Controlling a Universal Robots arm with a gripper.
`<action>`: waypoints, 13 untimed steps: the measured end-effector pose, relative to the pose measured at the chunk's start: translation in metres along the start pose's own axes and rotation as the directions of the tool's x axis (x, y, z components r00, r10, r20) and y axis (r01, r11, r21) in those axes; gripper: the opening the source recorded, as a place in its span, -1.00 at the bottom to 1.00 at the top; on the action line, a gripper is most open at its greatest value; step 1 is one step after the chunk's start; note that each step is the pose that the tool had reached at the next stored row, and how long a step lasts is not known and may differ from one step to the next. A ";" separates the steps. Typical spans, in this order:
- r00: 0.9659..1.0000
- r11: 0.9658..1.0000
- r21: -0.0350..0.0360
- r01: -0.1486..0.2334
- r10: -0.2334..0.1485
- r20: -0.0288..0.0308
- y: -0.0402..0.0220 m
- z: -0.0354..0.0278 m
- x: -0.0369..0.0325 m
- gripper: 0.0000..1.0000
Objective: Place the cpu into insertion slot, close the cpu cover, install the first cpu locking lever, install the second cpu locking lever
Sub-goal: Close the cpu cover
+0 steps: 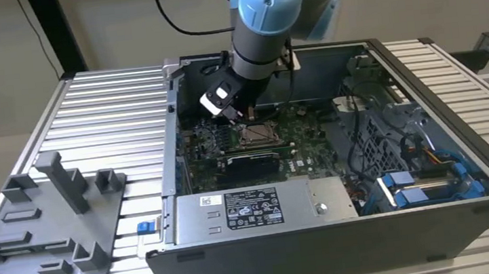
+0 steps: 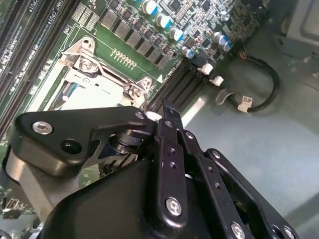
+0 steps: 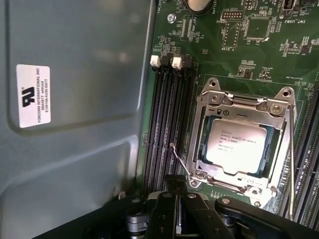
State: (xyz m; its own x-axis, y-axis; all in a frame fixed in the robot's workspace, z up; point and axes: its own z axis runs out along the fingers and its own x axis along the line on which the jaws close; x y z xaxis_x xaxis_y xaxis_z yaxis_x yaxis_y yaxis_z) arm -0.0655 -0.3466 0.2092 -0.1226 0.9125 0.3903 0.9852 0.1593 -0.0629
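The cpu (image 3: 235,145) lies flat in the insertion slot (image 1: 258,133), silver face up. The cpu cover (image 3: 239,103) is folded down around it as a silvery frame, also seen at a slant in the second wrist view (image 2: 87,74). One thin wire lever (image 3: 180,160) sticks out from the socket's corner toward the memory slots. A second lever (image 3: 290,164) runs straight along the socket's opposite side. My gripper (image 3: 174,185) (image 2: 167,112) (image 1: 240,115) hangs just above the board beside the slanted lever's base, fingers shut together with nothing seen between them.
Black memory slots (image 3: 167,124) lie beside the socket. The grey case wall (image 3: 75,99) with a white label rises close by. A power supply (image 1: 252,208) and blue drive bays (image 1: 413,187) fill the case front. A grey fixture tray (image 1: 44,226) lies at the exterior view's left.
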 end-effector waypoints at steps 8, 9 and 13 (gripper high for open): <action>1.000 1.000 0.000 0.000 0.000 0.000 0.0007 0.0022 -0.0003 -1.00; 1.000 1.000 0.000 0.000 0.000 0.000 0.0011 0.0023 -0.0004 -1.00; 1.000 1.000 0.000 0.000 0.000 0.000 0.0043 0.0026 -0.0009 -1.00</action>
State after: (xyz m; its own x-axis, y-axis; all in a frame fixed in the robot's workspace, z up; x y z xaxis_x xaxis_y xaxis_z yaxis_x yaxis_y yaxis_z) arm -0.0615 -0.3458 0.2062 -0.1231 0.9125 0.3901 0.9852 0.1596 -0.0625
